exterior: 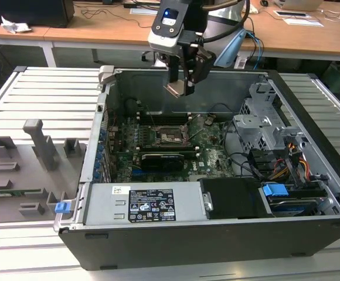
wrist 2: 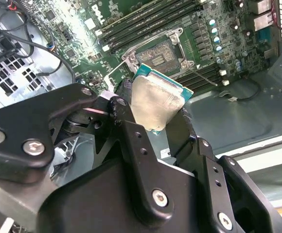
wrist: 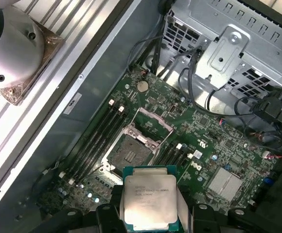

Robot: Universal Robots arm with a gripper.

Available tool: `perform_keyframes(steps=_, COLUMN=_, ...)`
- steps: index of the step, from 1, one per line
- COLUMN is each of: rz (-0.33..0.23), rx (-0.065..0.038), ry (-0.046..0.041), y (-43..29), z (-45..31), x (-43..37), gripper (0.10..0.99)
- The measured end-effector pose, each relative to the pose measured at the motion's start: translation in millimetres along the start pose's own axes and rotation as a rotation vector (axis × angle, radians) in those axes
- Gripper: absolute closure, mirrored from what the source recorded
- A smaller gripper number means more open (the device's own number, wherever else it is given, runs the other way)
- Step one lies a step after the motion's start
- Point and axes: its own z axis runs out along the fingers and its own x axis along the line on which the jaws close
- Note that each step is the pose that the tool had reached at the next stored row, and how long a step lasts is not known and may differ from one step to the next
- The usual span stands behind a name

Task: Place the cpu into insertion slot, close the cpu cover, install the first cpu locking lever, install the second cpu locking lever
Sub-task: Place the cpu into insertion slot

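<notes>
Exterior view. Open computer case at centre of frame, on slatted metal table. Green motherboard on case floor, long black card standing across it. Labelled power supply along near wall. Silver drive cage toward exterior view's right, blue tab below it. Grey fixture tray at exterior view's left, apart from case. First wrist view: memory slots and coin cell on board.

Wooden desks stand behind a slatted grey table.
</notes>
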Motion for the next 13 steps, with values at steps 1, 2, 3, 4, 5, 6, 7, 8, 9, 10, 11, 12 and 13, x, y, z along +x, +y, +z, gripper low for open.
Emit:
perform_keyframes(steps=1, rz=0.019, rx=0.000, ry=-0.0017, y=0.0, z=0.1, x=0.0, gripper=0.561)
perform_keyframes(steps=2, rz=0.036, rx=-0.001, ry=-0.0032, y=0.0, z=0.2, x=0.0, gripper=0.561)
perform_keyframes(steps=3, rz=0.048, rx=-0.001, ry=-0.0044, y=0.0, z=0.2, x=0.0, gripper=0.561)
perform_keyframes(steps=4, rz=0.065, rx=-0.001, ry=-0.0059, y=0.0, z=0.3, x=0.0, gripper=0.561)
perform_keyframes(steps=5, rz=0.073, rx=-0.001, ry=-0.0066, y=0.0, z=0.3, x=0.0, gripper=0.561)
perform_keyframes(steps=6, rz=0.082, rx=-0.002, ry=-0.0073, y=0.0, z=0.3, x=0.0, gripper=0.561)
perform_keyframes(steps=7, rz=0.096, rx=-0.002, ry=-0.0086, y=0.0, z=0.4, x=0.0, gripper=0.561)
perform_keyframes(steps=8, rz=0.113, rx=-0.002, ry=-0.0101, y=0.0, z=0.5, x=0.0, gripper=0.561)
perform_keyframes(steps=9, rz=0.136, rx=-0.003, ry=-0.0122, y=0.0, z=0.6, x=0.0, gripper=0.561)
perform_keyframes(steps=10, rz=0.159, rx=-0.003, ry=-0.0142, y=-0.1, z=0.7, x=0.0, gripper=0.561)
perform_keyframes(steps=11, rz=0.178, rx=-0.003, ry=-0.0160, y=0.0, z=0.7, x=0.0, gripper=0.561)
perform_keyframes(steps=12, rz=0.189, rx=-0.004, ry=-0.0169, y=-0.1, z=0.8, x=0.0, gripper=0.561)
perform_keyframes(steps=13, rz=0.201, rx=-0.004, ry=-0.0180, y=0.0, z=0.8, x=0.0, gripper=0.561)
